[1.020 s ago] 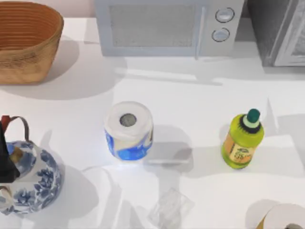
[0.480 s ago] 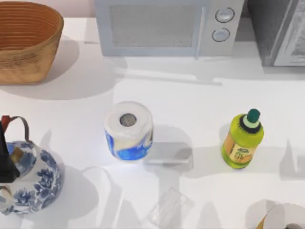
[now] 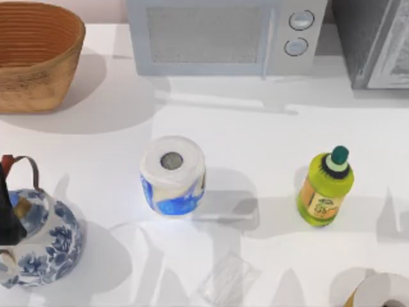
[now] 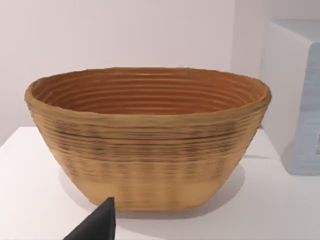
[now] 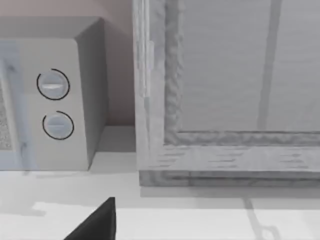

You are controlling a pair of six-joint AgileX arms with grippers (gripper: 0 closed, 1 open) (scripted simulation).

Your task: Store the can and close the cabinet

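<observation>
White counter [image 3: 255,141]: cabinet [image 3: 377,41] cut off at right edge, interior unseen. Wicker basket [image 4: 150,135] empty. Left gripper [image 4: 97,225], right gripper [image 5: 97,222]: only dark tips visible, opening indeterminate.

- Left gripper [image 4: 97,222]: in the left wrist view a black, pointed wedge of it rises from the lower edge. It touches nothing and holds nothing there.
- Left wrist: held low and about level, looking along the table top rather than down on it.
- Right gripper [image 5: 97,220]: in the right wrist view a like black wedge, tilted the same way, touches nothing.
- Right wrist: also low and level, facing the back of the table.
- Top view: a dark shape [image 3: 7,214] sits at the left edge; whether it belongs to the left arm cannot be told.
</observation>
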